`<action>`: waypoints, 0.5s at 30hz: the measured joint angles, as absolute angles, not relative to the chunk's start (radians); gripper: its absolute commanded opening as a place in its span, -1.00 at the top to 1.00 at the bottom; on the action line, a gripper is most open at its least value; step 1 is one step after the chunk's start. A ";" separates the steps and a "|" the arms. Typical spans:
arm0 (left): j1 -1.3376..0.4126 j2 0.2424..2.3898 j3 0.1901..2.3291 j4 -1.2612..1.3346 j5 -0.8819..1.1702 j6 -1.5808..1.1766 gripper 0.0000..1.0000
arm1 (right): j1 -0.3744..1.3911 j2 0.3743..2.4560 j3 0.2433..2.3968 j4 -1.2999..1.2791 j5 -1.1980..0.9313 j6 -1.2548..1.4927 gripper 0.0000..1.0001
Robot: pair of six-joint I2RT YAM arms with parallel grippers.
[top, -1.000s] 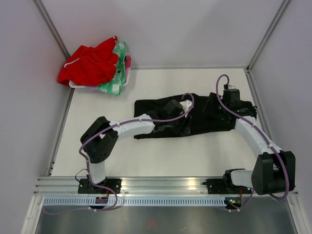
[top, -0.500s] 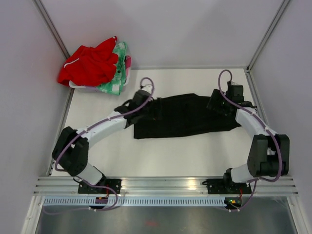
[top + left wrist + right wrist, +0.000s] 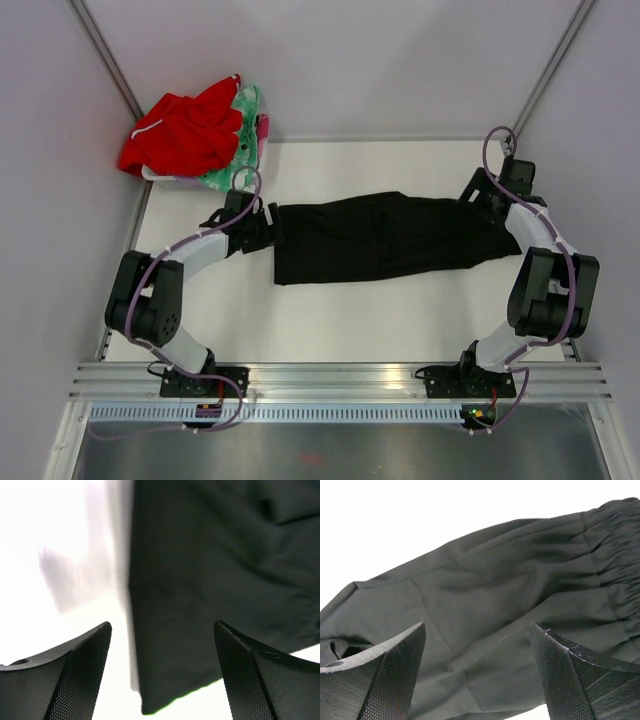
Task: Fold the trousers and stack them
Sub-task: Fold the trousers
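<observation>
The black trousers [image 3: 380, 238] lie flat and lengthwise across the middle of the white table [image 3: 330, 325]. My left gripper [image 3: 264, 226] is at their left end and stands open. In the left wrist view, its jaws [image 3: 162, 625] straddle a corner of the trousers [image 3: 210, 555] without touching it. My right gripper [image 3: 482, 194] hangs over the right end and is open too. The right wrist view shows wide jaws [image 3: 477, 625] above the trousers [image 3: 495, 580], with the gathered waistband [image 3: 615, 535] to the upper right. Neither gripper holds anything.
A red garment [image 3: 180, 130] and a green-and-pink cloth [image 3: 243, 150] are heaped on a white tub [image 3: 160, 175] at the back left corner. Grey walls [image 3: 60, 200] close in the table on the left, back and right.
My left gripper has moved from the middle of the trousers to their left end and opened. The right gripper has swung back and to the right, over the waist end.
</observation>
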State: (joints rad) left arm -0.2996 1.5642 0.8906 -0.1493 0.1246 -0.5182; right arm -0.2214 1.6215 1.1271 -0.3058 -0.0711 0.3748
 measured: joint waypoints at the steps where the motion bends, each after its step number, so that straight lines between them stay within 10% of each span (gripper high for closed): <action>1: -0.290 1.593 0.886 -0.140 0.138 -0.519 -0.72 | -0.220 1.621 1.122 -0.306 -0.074 0.371 -0.80; 10: -0.282 1.724 0.860 0.072 0.245 -0.553 -0.41 | -0.215 1.621 1.079 -0.312 -0.103 0.358 -0.78; 15: -0.282 1.787 0.857 0.190 0.308 -0.591 0.34 | -0.188 1.621 1.079 -0.313 -0.105 0.355 -0.78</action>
